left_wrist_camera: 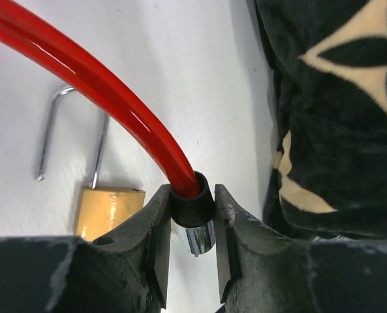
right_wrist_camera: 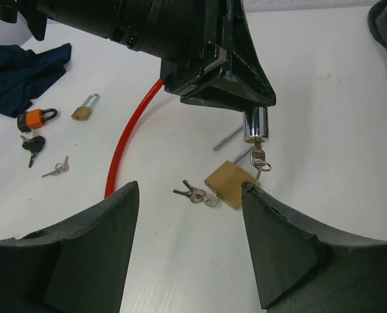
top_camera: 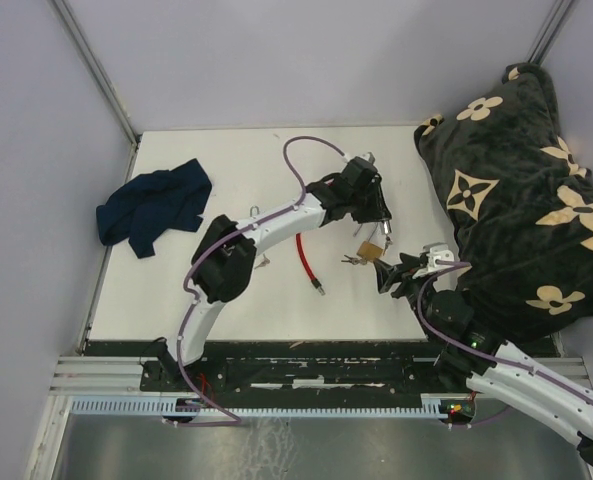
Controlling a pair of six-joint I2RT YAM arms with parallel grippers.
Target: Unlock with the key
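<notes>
My left gripper is shut on the black collar of a red cable lock and holds its chrome cylinder above the table. A small key with a ring hangs from the cylinder's lower end. My right gripper stands open just in front of it, with nothing between its fingers. On the table under the cylinder lies a brass padlock with its shackle swung open, and a pair of keys sits next to it. From above, both grippers meet near the right-hand middle of the table.
A black blanket with beige flowers is heaped along the right edge, close to both grippers. A blue cloth lies at the left. Near it are an orange padlock, a small brass padlock and loose keys.
</notes>
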